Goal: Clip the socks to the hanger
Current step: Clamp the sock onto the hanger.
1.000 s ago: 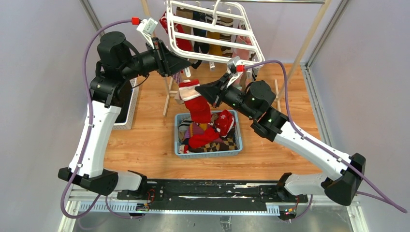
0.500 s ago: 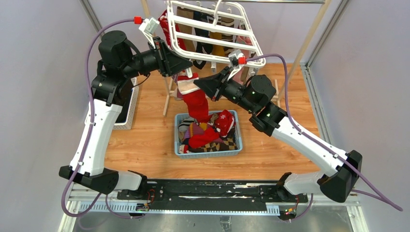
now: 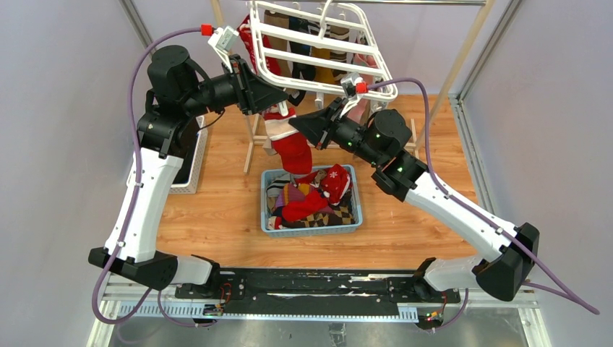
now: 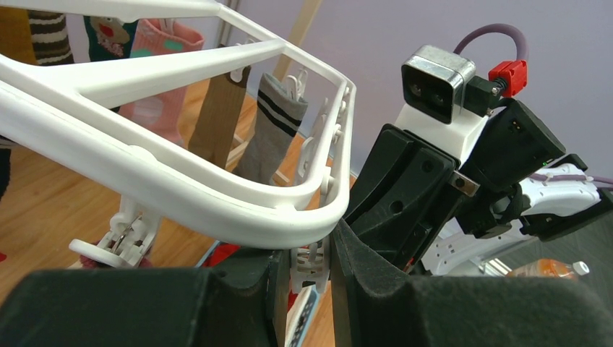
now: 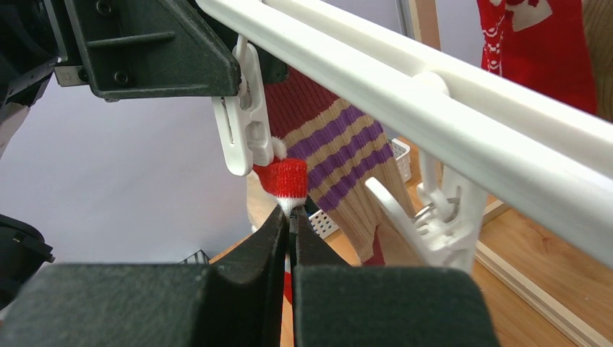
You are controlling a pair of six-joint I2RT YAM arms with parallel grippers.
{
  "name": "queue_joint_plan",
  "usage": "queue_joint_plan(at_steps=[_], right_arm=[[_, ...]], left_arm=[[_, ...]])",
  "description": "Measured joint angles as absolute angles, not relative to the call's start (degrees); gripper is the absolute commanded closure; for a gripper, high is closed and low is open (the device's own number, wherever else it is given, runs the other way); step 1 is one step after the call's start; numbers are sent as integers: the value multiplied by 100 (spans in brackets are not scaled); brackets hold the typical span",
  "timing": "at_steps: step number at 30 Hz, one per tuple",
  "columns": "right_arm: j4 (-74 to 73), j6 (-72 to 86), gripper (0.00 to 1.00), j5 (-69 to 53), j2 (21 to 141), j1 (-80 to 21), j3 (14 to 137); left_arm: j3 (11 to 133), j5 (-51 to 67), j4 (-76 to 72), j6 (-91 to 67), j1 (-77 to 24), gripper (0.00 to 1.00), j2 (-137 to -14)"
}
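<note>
The white hanger (image 3: 376, 70) hangs at the back, with several socks clipped under it. My left gripper (image 3: 284, 95) is shut on a white clip (image 4: 316, 264) under the hanger's near corner (image 4: 217, 199), squeezing it. My right gripper (image 3: 294, 124) is shut on the white-edged cuff of a red sock (image 3: 293, 152) and holds it up just below that clip (image 5: 244, 126). The cuff (image 5: 284, 178) sits right under the clip's mouth, close to touching. The sock's foot hangs down to the blue basket (image 3: 264, 206). More socks (image 3: 334, 182) lie in the basket.
A beige sock with purple stripes (image 5: 340, 148) and a red sock (image 5: 538, 50) hang behind the clip. A grey striped sock (image 4: 273, 119) and a pink one (image 4: 155, 79) hang further along. A second clip (image 5: 434, 217) dangles to the right. The wooden rail post (image 3: 463, 54) stands at back right.
My right gripper has risen and moved left with the red sock, bringing its cuff up to the clip. The left gripper has stayed at the hanger's corner.
</note>
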State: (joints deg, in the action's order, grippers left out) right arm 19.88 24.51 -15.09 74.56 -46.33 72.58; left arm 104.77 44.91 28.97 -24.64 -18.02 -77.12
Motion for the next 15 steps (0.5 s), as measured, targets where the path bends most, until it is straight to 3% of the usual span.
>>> queue_joint_plan(at_steps=[15], right_arm=[[1990,2567,100,-1806,7454,-4595,7282]], left_arm=[[10477,4501,2882,-2456,-1802,91,-7712]])
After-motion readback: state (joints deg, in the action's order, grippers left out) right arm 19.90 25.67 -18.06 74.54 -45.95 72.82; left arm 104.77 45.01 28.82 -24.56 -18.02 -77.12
